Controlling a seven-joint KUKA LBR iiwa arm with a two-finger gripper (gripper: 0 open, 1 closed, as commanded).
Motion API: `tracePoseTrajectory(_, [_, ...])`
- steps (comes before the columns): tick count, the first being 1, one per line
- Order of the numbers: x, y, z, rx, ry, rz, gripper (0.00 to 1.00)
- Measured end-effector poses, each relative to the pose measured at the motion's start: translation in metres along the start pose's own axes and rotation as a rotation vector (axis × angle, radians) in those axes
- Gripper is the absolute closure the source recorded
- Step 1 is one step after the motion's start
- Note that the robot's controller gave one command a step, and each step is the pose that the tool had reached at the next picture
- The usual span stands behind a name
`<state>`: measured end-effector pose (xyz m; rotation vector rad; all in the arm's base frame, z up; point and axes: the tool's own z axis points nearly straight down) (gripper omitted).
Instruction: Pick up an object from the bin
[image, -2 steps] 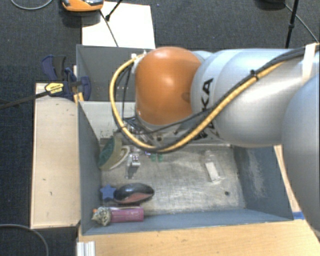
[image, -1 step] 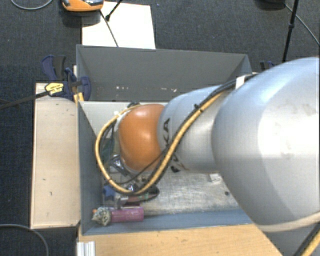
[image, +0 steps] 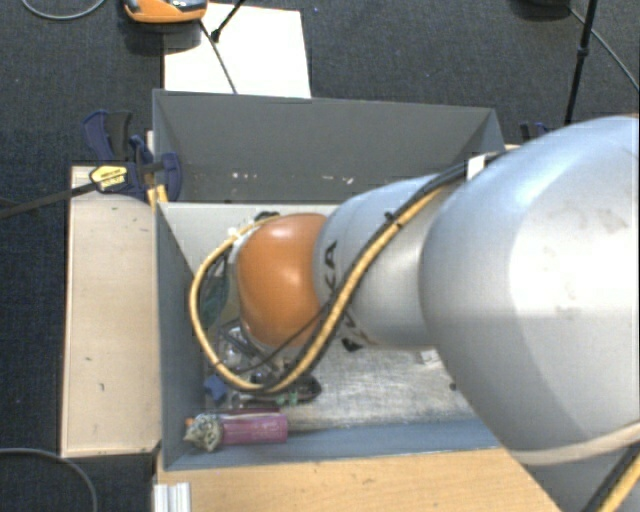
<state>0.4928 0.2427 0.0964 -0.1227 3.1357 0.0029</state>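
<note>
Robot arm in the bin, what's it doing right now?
The robot arm reaches in from the right, its hand low in the left end of the grey bin, mostly hidden under its orange wrist cover. A pink tube lies along the near wall beside it, with small dark bits nearby. Whether it has gripped anything can't be seen.
</note>
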Motion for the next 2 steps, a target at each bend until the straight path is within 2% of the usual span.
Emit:
tracePoseTrajectory(1, [-0.007,-0.010,-0.071,-0.001,-0.005,-0.015,1.00])
tracePoseTrajectory(2, [-0.005,-0.013,-0.143,-0.002,-0.006,0.009,1.00])
